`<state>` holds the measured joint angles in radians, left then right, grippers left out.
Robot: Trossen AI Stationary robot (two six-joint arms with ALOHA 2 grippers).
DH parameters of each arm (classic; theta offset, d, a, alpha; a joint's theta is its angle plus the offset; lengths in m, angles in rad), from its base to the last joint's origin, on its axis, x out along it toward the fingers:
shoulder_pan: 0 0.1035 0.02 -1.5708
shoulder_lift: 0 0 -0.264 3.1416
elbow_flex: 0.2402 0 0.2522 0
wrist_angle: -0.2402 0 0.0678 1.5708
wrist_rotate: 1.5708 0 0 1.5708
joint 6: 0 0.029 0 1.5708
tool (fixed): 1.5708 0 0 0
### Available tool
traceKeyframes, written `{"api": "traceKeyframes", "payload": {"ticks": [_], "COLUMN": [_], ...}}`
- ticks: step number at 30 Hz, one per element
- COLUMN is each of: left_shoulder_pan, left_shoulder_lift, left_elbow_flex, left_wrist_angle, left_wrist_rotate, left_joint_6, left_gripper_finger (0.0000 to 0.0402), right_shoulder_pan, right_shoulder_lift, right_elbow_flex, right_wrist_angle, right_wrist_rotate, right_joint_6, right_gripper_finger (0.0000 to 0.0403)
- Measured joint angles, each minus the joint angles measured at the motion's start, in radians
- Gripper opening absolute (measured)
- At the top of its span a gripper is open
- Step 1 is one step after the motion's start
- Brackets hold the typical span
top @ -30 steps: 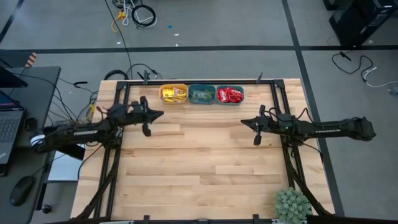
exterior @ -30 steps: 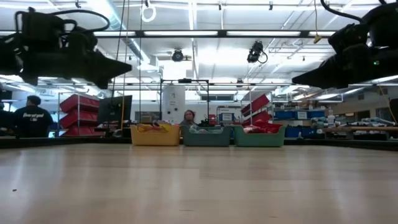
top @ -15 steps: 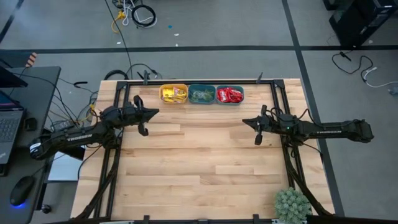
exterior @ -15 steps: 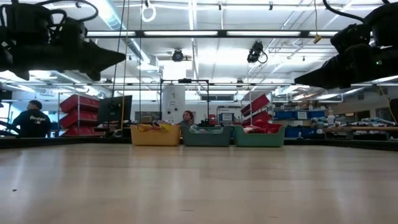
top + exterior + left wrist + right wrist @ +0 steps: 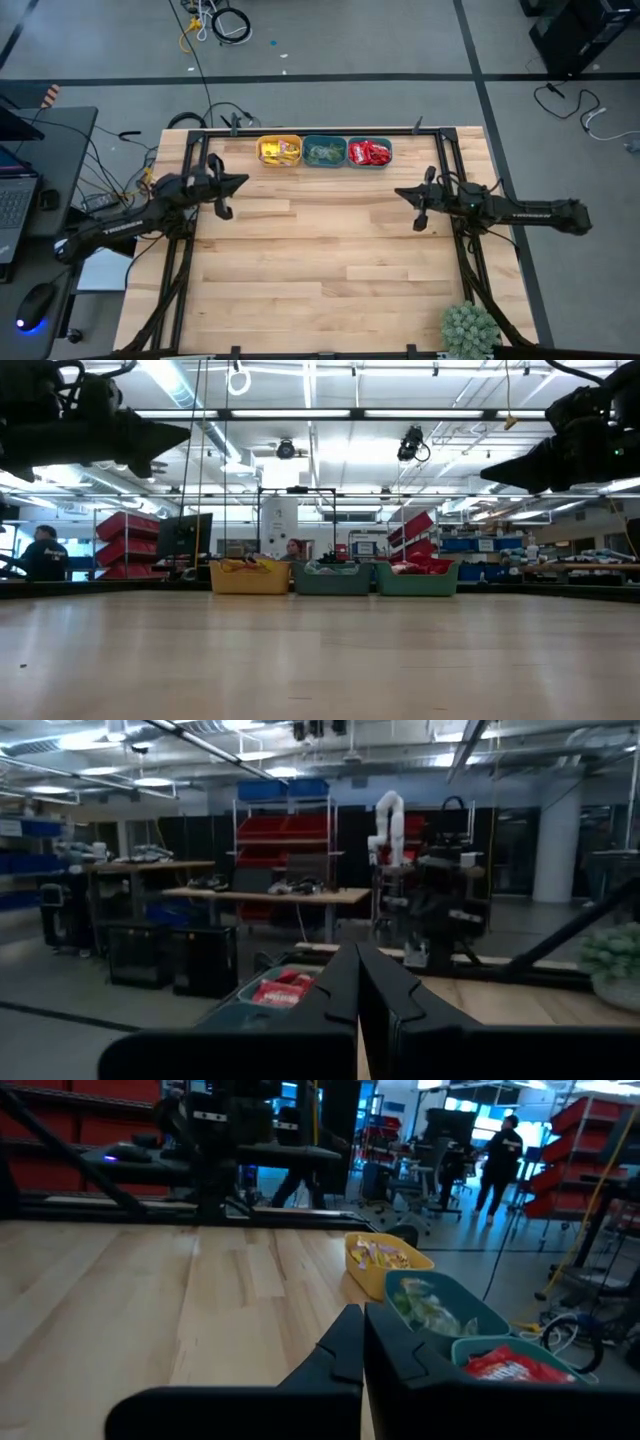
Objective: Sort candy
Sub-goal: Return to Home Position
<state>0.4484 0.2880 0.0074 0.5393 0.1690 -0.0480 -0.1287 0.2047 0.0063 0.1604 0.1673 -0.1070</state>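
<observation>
At the near right corner of the desk (image 5: 330, 290), a spiky green plant (image 5: 470, 328) was shown by the high view and the left wrist view. Farther in, the left hand (image 5: 243, 180) was held above the desk's left side and the right hand (image 5: 399, 192) above its right side. Both were pointed inward, well apart from each other and clear of the wood. In the low view they were seen only as dark shapes in the upper corners. The grip could not be judged from above, but it was settled by the wrist views: the left hand's fingers (image 5: 330, 992) were pressed together on nothing, and the right hand's fingers (image 5: 336, 1350) were likewise closed and empty. At the far edge three bins were lined up close side by side: a yellow bin (image 5: 249, 580) on the left, a teal middle bin (image 5: 331, 581) and a teal right-hand bin (image 5: 416, 581). Yellow candy (image 5: 378, 1255) was held in the yellow bin, pale green candy (image 5: 430, 1305) in the middle bin and red candy (image 5: 505, 1365) in the right-hand bin. The wrappers were made out best in the right wrist view. Beyond the desk, red shelving (image 5: 125, 545) and a person (image 5: 43, 555) in dark clothes were caught by the low view. Coiled cables (image 5: 228, 22) on the floor were caught by the high view.
</observation>
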Motion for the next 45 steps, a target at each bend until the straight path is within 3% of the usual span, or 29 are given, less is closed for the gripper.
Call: {"api": "traceKeyframes", "payload": {"ticks": [8, 17, 25, 29, 34, 39, 42, 45], "left_shoulder_pan": [-0.107, -0.226, -0.234, -0.254, -0.288, -0.313, -0.314, -0.314], "left_shoulder_lift": [-0.290, -0.247, -0.213, -0.204, -0.204, -0.203, -0.203, -0.203], "left_elbow_flex": [0.000, 0.000, 0.000, 0.000, 0.000, 0.000, 0.000, 0.000], "left_wrist_angle": [-0.257, -0.311, -0.384, -0.355, -0.270, -0.320, -0.386, -0.426], "left_wrist_rotate": [-0.056, -0.176, -0.184, -0.193, -0.299, -0.354, -0.357, -0.285], "left_joint_6": [-0.020, -0.069, -0.168, -0.121, -0.059, -0.030, -0.037, -0.041], "left_gripper_finger": [0.0001, 0.0001, 0.0001, 0.0001, 0.0001, 0.0001, 0.0001, 0.0002], "right_shoulder_pan": [0.000, 0.000, -0.009, -0.010, -0.009, -0.011, -0.011, -0.011], "right_shoulder_lift": [-0.104, -0.127, -0.124, -0.115, -0.111, -0.111, -0.111, -0.111], "right_elbow_flex": [0.000, 0.000, 0.000, 0.000, 0.000, 0.000, 0.000, 0.000], "right_wrist_angle": [-0.104, -0.112, -0.109, -0.103, -0.112, -0.113, -0.114, -0.113], "right_wrist_rotate": [0.026, 0.031, 0.042, 0.021, 0.017, 0.015, 0.015, 0.015], "right_joint_6": [0.031, 0.085, 0.138, 0.135, 0.120, 0.102, 0.080, 0.061], "right_gripper_finger": [0.0000, 0.0000, 0.0000, 0.0000, 0.0000, 0.0000, 0.0000, 0.0001]}}
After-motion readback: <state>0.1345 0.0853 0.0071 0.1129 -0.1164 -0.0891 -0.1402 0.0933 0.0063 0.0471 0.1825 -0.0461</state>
